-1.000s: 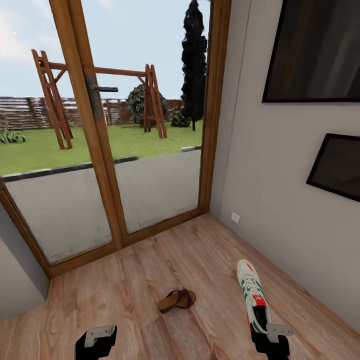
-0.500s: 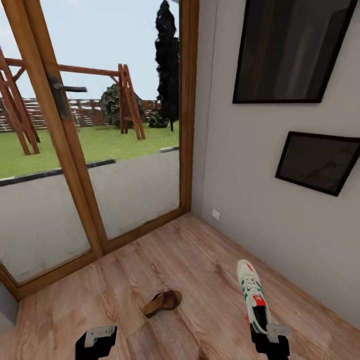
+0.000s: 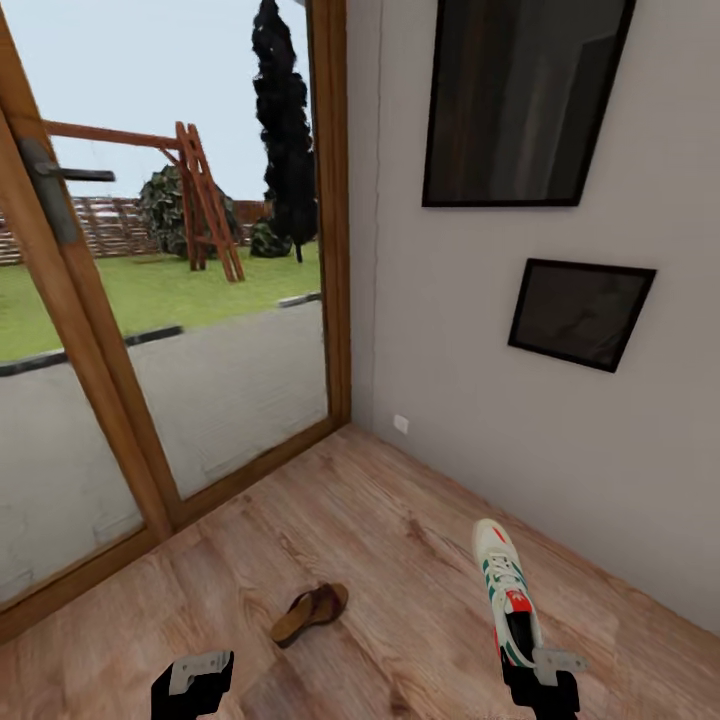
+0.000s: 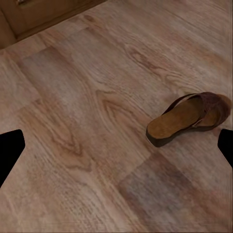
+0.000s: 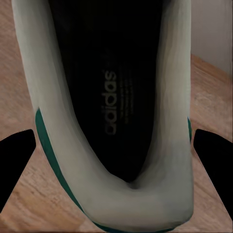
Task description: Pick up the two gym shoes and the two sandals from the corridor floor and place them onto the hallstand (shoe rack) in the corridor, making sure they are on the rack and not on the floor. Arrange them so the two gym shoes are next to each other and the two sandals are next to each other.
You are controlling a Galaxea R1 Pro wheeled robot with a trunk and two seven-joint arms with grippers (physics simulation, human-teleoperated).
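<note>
One gym shoe (image 3: 505,590), white with green stripes and a red tongue, hangs toe-forward above the corridor floor (image 3: 400,540). My right gripper (image 3: 540,680) is shut on its heel; in the right wrist view the shoe's dark inside (image 5: 111,97) sits between the fingers of the right gripper (image 5: 116,165). One brown sandal (image 3: 310,612) lies flat on the planks ahead of my left gripper (image 3: 192,685). In the left wrist view the sandal (image 4: 191,116) lies beyond the left gripper (image 4: 116,150), which is open with nothing in it. The hallstand is out of view.
A wood-framed glass door (image 3: 150,330) closes the corridor at the left and front. A grey wall on the right carries two dark framed pictures (image 3: 520,100) (image 3: 580,310) and a small white socket (image 3: 400,423). Bare planks lie around the sandal.
The whole view has swung to the right, so the door and sandal sit further left in the picture. The gym shoe stays in my right gripper; both arms keep their pose.
</note>
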